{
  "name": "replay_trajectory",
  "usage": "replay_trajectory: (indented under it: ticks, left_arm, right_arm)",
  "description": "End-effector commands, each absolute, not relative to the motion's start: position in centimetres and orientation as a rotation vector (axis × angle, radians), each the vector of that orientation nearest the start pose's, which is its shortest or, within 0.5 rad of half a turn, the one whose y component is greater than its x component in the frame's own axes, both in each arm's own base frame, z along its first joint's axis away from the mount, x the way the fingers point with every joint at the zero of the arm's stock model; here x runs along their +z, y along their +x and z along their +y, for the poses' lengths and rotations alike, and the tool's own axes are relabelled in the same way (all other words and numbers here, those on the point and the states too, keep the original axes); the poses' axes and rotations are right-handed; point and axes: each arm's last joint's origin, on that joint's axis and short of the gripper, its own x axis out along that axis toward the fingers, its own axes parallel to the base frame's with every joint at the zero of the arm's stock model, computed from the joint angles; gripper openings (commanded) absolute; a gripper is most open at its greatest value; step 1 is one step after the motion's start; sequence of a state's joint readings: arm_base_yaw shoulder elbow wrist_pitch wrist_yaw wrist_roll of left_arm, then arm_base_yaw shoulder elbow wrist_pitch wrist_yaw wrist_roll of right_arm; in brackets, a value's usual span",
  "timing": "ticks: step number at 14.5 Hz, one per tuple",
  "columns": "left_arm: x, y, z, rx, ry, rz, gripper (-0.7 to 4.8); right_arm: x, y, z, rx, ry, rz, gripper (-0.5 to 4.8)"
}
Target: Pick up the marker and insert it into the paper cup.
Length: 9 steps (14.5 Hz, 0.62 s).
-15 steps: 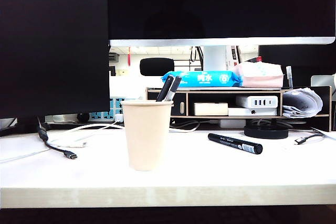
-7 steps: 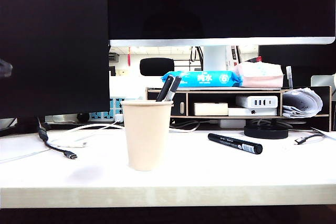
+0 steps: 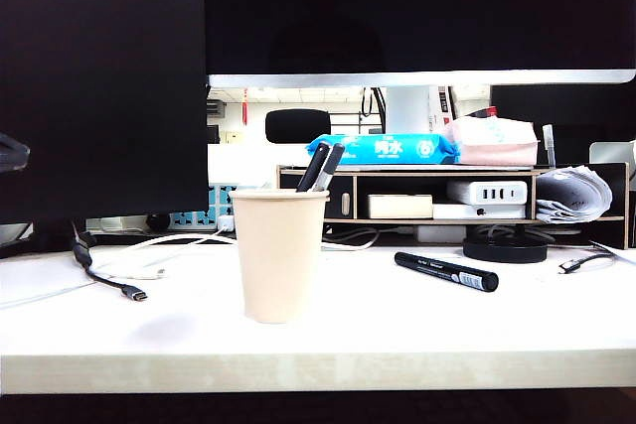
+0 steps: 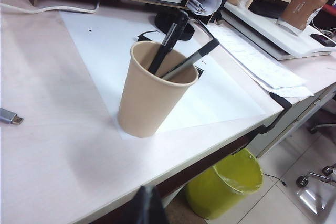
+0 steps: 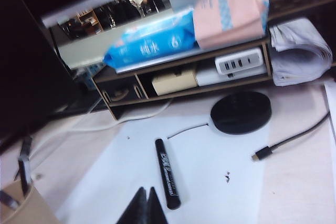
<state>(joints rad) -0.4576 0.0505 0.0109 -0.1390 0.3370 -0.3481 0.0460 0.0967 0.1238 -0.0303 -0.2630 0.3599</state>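
Observation:
The black marker (image 3: 446,272) with a white label lies flat on the white sheet, to the right of the paper cup (image 3: 279,255). The cream cup stands upright with two slim dark pens (image 4: 167,43) leaning in it. In the right wrist view my right gripper (image 5: 145,203) is shut and empty, its tips just beside the near end of the marker (image 5: 167,173), apart from it. In the left wrist view my left gripper (image 4: 147,203) is shut and empty over the table's front edge, a good way short of the cup (image 4: 149,93).
A wooden shelf (image 3: 586,217) behind holds a blue wipes pack (image 3: 383,149), a pink pack (image 3: 494,142), chargers and rolled papers. A black round disc (image 3: 504,248) and USB cables (image 3: 127,290) lie on the table. A yellow bin (image 4: 226,190) stands below the table's edge.
A dark part of the left arm has come into sight at the exterior view's left edge. The marker and the cup have not moved.

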Motion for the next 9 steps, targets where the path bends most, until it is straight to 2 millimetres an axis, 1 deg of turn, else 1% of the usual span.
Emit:
replay_trajectory:
  ticks: [1, 2, 3, 4, 5, 6, 7, 9]
  left_arm:
    - [14.9, 8.3, -5.1, -0.751, -0.309, 0.327, -0.05]
    - [14.9, 8.3, -5.1, -0.751, -0.309, 0.327, -0.05]
    - [14.9, 8.3, -5.1, -0.750, -0.309, 0.327, -0.05]
    - [14.9, 8.3, -5.1, -0.751, -0.309, 0.327, -0.05]
    - [14.9, 8.3, -5.1, -0.751, -0.309, 0.327, -0.05]
    - [14.9, 8.3, -5.1, -0.751, -0.309, 0.327, -0.05]
    - [14.9, 8.3, -5.1, -0.751, -0.309, 0.327, -0.05]
    - [14.9, 8.3, -5.1, -0.750, -0.309, 0.327, -0.05]
  right_arm:
    - [22.4, 12.3, 1.5, 0.343, 0.325, 0.211, -0.06]
    - [23.9, 14.4, 1.7, 0.388, 0.271, 0.271, -0.06]
    - [25.4, 17.4, 2.0, 0.453, 0.210, 0.338, -0.06]
    - [26.4, 20.0, 2.3, 0.492, 0.195, 0.411, -0.05]
    - [27.3, 23.3, 2.6, 0.497, 0.187, 0.522, -0.06]
    - [28.0, 27.1, 3.3, 0.527, 0.121, 0.645, -0.06]
    - [28.2, 29.0, 3.9, 0.555, 0.083, 0.701, -0.05]
    - [28.5, 34.5, 6.5, 0.613, 0.051, 0.851, -0.06]
